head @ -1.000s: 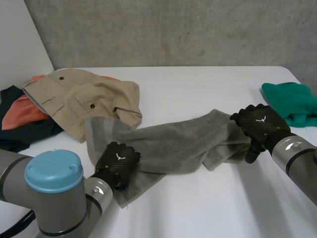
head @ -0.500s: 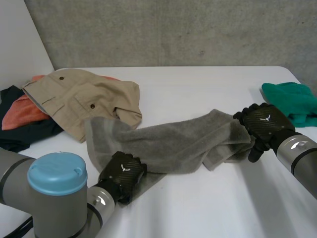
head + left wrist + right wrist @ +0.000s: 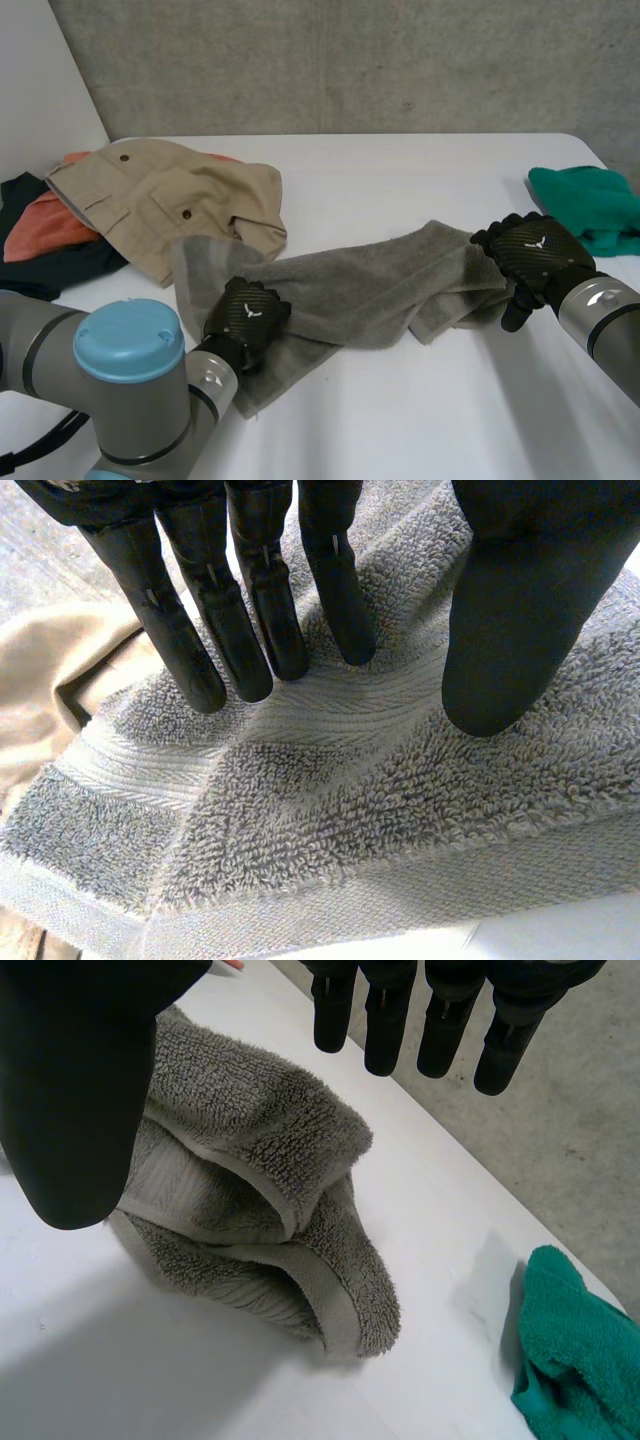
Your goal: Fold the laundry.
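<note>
The grey towel (image 3: pixel 360 285) lies crumpled in a long band across the middle of the white table (image 3: pixel 420 420), running from near the front left corner up towards the right edge. Its left end overlaps the hem of the khaki shorts (image 3: pixel 170 200). The left hand (image 3: pixel 245 312) sits on the towel's left part near its front edge; its fingers (image 3: pixel 255 610) are straight and set apart from the thumb, with nothing pinched. The right hand (image 3: pixel 530 255) is at the towel's bunched, doubled-over right end, its fingers (image 3: pixel 385 1020) straight, thumb wide, holding nothing. A green cloth (image 3: pixel 590 205) lies at the right edge. By the left edge, an orange garment (image 3: pixel 40 225) rests on a dark one (image 3: pixel 30 275).
</note>
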Available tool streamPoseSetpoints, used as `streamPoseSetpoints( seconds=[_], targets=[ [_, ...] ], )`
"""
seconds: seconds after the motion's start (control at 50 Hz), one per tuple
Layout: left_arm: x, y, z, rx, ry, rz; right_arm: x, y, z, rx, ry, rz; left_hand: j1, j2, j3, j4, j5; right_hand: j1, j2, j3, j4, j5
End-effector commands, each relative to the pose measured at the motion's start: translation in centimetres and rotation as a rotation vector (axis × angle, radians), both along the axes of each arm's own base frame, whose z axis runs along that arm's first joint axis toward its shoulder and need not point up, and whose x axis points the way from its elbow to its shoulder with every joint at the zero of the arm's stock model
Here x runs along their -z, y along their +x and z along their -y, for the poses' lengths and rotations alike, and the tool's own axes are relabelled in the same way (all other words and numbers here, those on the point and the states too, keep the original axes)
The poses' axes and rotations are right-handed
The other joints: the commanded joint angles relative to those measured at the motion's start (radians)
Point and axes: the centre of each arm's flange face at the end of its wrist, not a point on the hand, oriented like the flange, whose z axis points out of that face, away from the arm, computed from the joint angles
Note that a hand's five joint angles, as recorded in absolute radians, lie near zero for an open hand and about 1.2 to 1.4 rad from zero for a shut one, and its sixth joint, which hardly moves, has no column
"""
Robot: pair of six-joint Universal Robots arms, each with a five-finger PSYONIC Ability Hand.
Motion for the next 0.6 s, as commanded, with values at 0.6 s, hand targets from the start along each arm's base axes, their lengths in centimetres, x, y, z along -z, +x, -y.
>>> streamPoseSetpoints(
  seconds=[0.6],
  targets=[
    [0.1,0.1,-2.0,-0.028,0.157,-0.055,0.8,-0.3,0.1,0.002,0.016,-0.009,-0.152,-0.156,-0.155,-0.154,-0.153,-0.031,-0.034,-0.018,-0.024,0.001]
  ],
)
